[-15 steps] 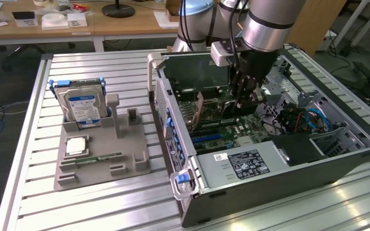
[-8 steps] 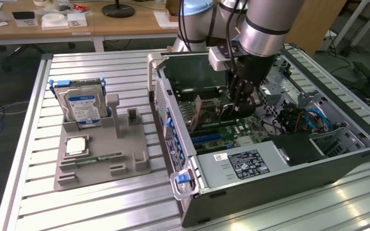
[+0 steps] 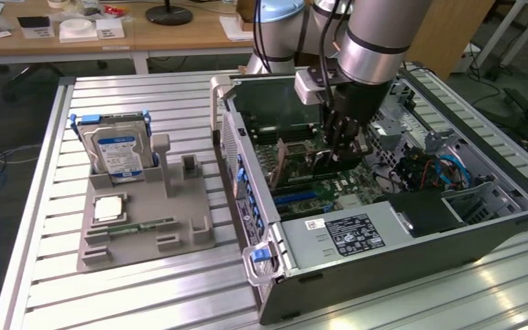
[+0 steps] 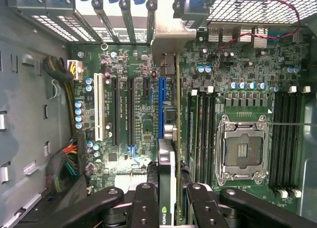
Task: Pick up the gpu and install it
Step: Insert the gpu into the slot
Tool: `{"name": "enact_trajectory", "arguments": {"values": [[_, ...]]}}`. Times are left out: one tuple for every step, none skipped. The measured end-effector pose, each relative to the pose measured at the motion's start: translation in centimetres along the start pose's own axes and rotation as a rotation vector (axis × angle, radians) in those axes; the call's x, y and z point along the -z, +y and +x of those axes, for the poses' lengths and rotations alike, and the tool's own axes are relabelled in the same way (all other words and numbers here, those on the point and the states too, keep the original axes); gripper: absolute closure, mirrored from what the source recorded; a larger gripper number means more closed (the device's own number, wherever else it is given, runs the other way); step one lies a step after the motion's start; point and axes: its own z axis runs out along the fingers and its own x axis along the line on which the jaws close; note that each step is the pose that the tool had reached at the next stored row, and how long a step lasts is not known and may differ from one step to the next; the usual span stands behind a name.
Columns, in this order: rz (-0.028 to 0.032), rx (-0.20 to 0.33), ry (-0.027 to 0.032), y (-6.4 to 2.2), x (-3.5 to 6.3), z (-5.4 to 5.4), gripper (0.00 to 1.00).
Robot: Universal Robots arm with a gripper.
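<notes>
Ext view: arm comes down from 12 o'clock into the open PC case (image 3: 411, 227), which lies on its side on the slatted table (image 3: 154, 103). Gripper (image 3: 342, 146) is inside the case, over the motherboard (image 4: 124, 64), approx mid-case.

Claw: clenched on the gpu (image 4: 167, 173). In the wrist view, black fingers (image 4: 146, 193) sit on both sides of the card and press its faces. Card is held edge-on, w/ a green logo on its near end. Its silver bracket (image 4: 171, 34) is at the far end, by the case's rear slot openings w/ blue clips. Card runs along and just beside the long blue slot (image 4: 162, 104). Can't tell if its edge is in a slot yet. Bare CPU socket (image 4: 242, 151) is on the card's other side, apart from it.

Ext view, 9 o'clock of the case: grey holder (image 3: 145, 213) on the table, well apart from the gripper. Hard drive (image 3: 117, 155) w/ blue-white label stands upright at the holder's 11 o'clock. Narrow green memory stick (image 3: 140, 225) lies flat toward its 6 o'clock.
</notes>
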Motion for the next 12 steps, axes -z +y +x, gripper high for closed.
{"name": "enact_trajectory", "arguments": {"values": [[0.0000,0.000,0.0001,0.00,-0.01,0.0,0.73],[0.0002,0.000,-0.0004,0.03,-0.09,0.0,0.73],[0.0001,0.000,-0.0004,0.07,-0.19,0.0,0.73],[0.0002,0.000,-0.0003,0.12,-0.33,0.0,0.73],[0.0001,0.000,-0.0002,0.17,-0.46,0.0,0.73],[0.0001,0.000,-0.0003,0.23,-0.60,0.0,0.73],[0.0001,0.000,-0.0002,0.30,-0.73,0.0,0.73],[0.0001,0.000,-0.0001,0.37,-0.86,0.1,0.73],[0.0001,0.000,-0.0002,0.46,-0.99,0.1,0.73],[0.0001,0.000,-0.0002,0.54,-1.11,0.1,0.73],[0.0001,0.000,-0.0002,0.62,-1.21,0.1,0.73],[0.0000,0.000,0.0000,0.64,-1.22,0.1,0.73]]}}
